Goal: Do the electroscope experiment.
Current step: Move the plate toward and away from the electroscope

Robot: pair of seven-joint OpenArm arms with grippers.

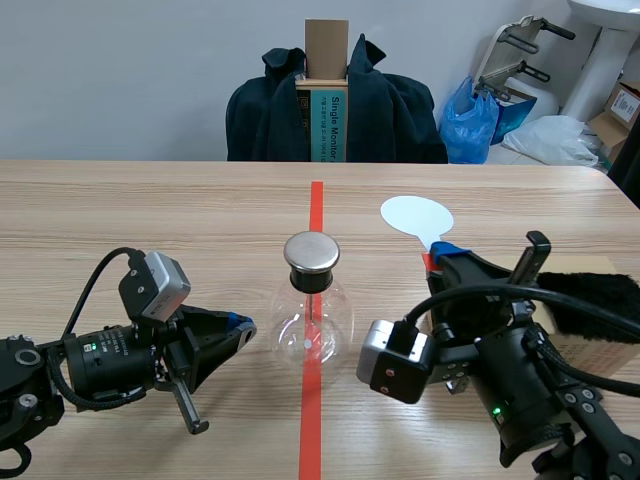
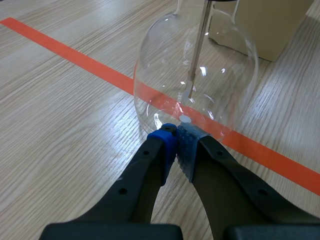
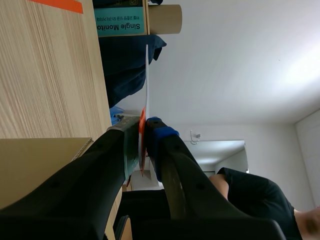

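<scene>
The electroscope, a round glass flask with a metal cap, stands on the red tape line at the table's middle. In the left wrist view the flask shows a metal rod inside, and my left gripper is shut on nothing, its tips just short of the glass. In the scene view the left gripper lies low beside the flask's left. My right gripper is shut on the red handle of a white round paddle. Seen edge-on, the paddle stands between the right gripper's pads.
A cardboard box with black fur on it sits at the right, beside the right arm. A chair with a dark jacket and a blue bag are beyond the table.
</scene>
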